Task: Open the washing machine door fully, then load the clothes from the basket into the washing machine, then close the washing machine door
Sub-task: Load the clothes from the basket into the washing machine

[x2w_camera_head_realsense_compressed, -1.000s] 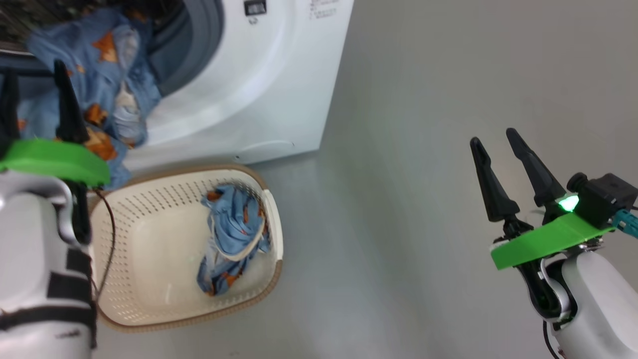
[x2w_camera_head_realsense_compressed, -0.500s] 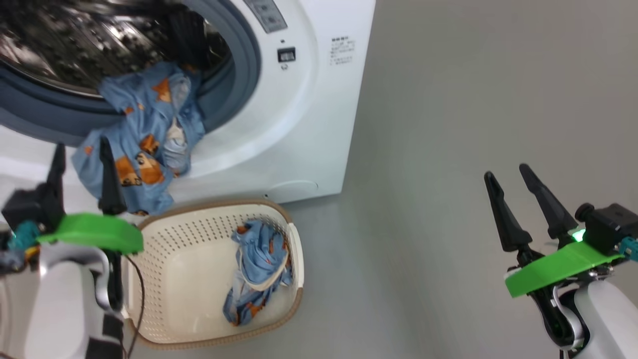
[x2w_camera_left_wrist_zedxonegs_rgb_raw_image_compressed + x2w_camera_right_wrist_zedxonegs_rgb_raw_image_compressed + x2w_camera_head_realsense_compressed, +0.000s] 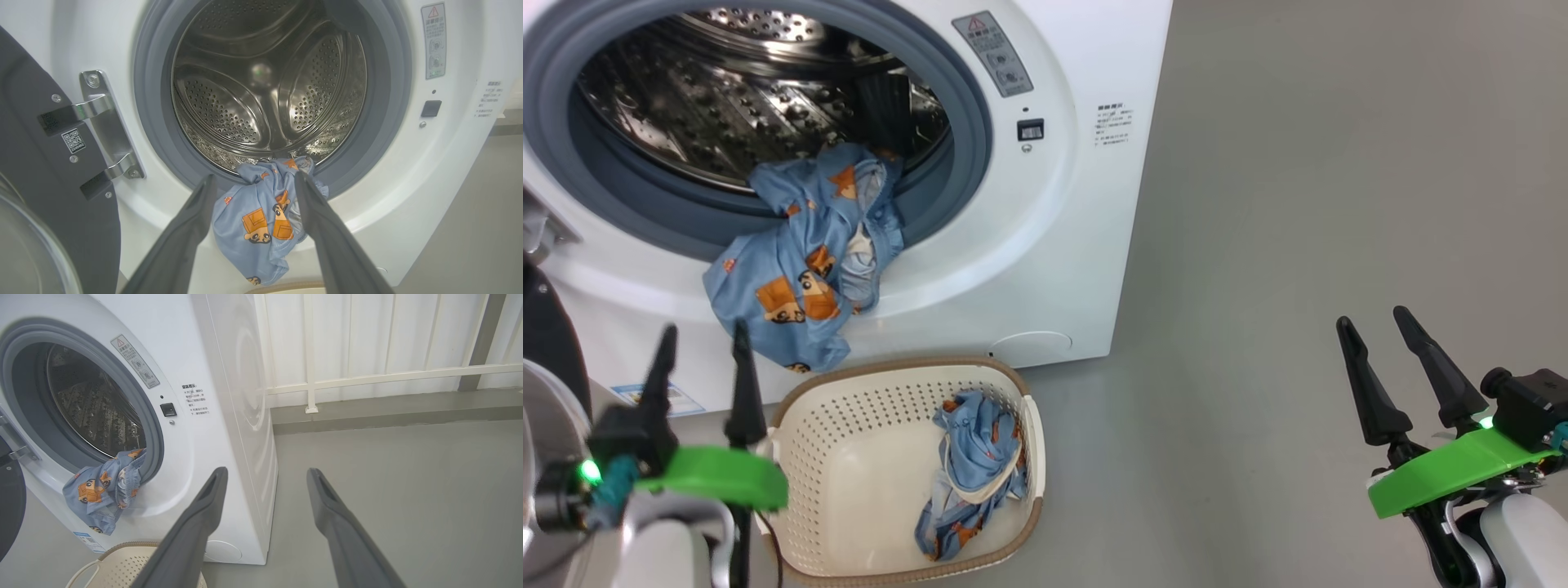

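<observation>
While hovering with left gripper point(image 3: 704, 328) and right gripper point(image 3: 1371, 317) spread empty, risking half-hung clothes point(image 3: 792, 278) sliding off the washing machine point(image 3: 1054, 245) rim.

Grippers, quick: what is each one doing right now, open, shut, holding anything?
Left gripper: open, holding nothing.
Right gripper: open, holding nothing.

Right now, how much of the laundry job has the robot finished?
Done: the door stands open. Half done: one garment hangs over the drum's rim, partly outside the washing machine. Both the left claw and the right claw are open and empty. Left: push that garment in, move the other garment from the basket, then shut the door.
</observation>
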